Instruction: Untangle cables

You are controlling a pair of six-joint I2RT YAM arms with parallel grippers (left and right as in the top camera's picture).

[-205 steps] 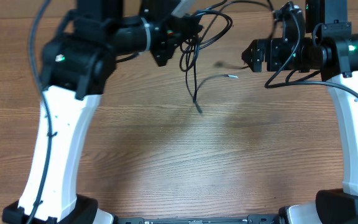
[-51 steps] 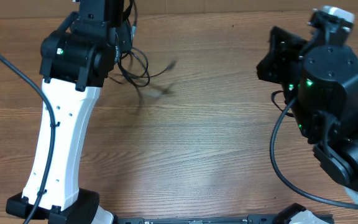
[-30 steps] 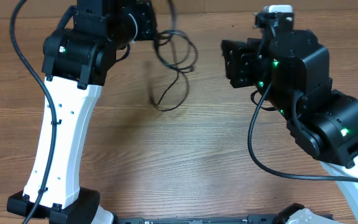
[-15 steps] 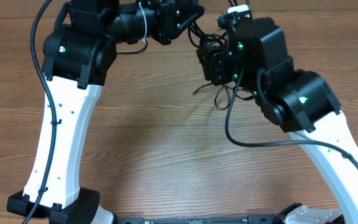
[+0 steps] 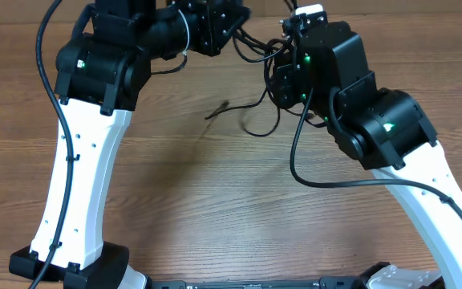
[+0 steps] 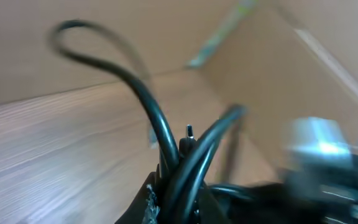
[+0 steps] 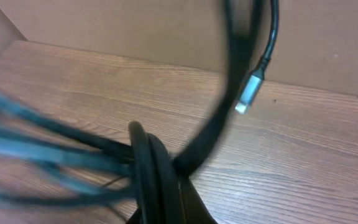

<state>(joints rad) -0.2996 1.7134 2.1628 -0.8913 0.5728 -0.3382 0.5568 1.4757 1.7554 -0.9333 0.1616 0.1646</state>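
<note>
The black cables [image 5: 257, 50] stretch in several strands between my two grippers, above the back of the table. My left gripper [image 5: 241, 22] is shut on a bunch of them; in the left wrist view the cables [image 6: 178, 177] run up out of the jaws and one loops off to the upper left. My right gripper [image 5: 273, 78] is shut on the cables [image 7: 156, 180] too. A silver-tipped plug [image 7: 248, 92] hangs just past it. Below the grippers a slack loop [image 5: 253, 131] droops toward the table, and a loose end [image 5: 216, 111] sticks out to the left.
The wooden table [image 5: 231, 209] spreads out in front of both arms. The left arm's white link [image 5: 79, 185] stands at the left and the right arm's bulky black joint [image 5: 383, 128] at the right. A brown wall [image 7: 166, 25] rises behind the table.
My right gripper has closed on the cables beside the left gripper. The hanging loop and loose end have swung left. The left gripper stays shut.
</note>
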